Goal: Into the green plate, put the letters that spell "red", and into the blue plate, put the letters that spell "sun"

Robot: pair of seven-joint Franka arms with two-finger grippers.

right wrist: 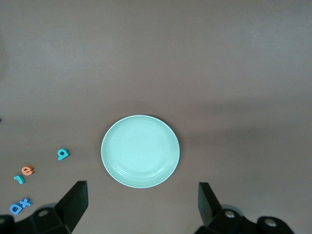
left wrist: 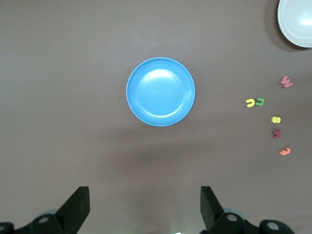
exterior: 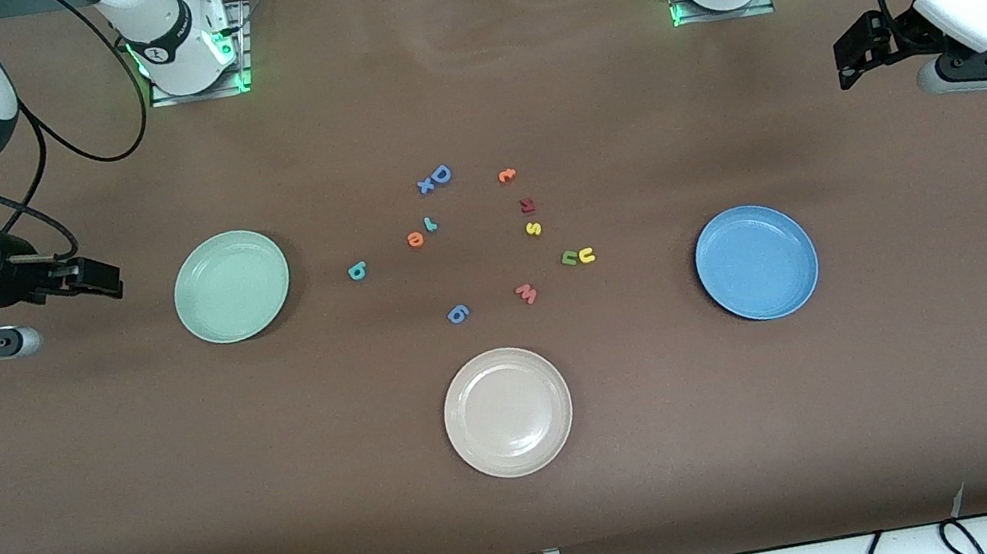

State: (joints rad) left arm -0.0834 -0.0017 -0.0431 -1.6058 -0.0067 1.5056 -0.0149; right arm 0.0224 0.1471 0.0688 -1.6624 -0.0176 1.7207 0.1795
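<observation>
Front view: all three plates sit bare, the green plate point(exterior: 231, 286) at centre-left of the frame, the blue plate point(exterior: 756, 262) at centre-right, the beige plate at lower centre, all letters loose between them. Left gripper point(exterior: 865, 49), upper right, and right gripper point(exterior: 83, 280), middle left, hang over bare worktop point(exterior: 535, 513), fingers apart. Best start: descend squarely over the teal "d" point(exterior: 357, 270), close to the green plate, pinching its edges.
</observation>
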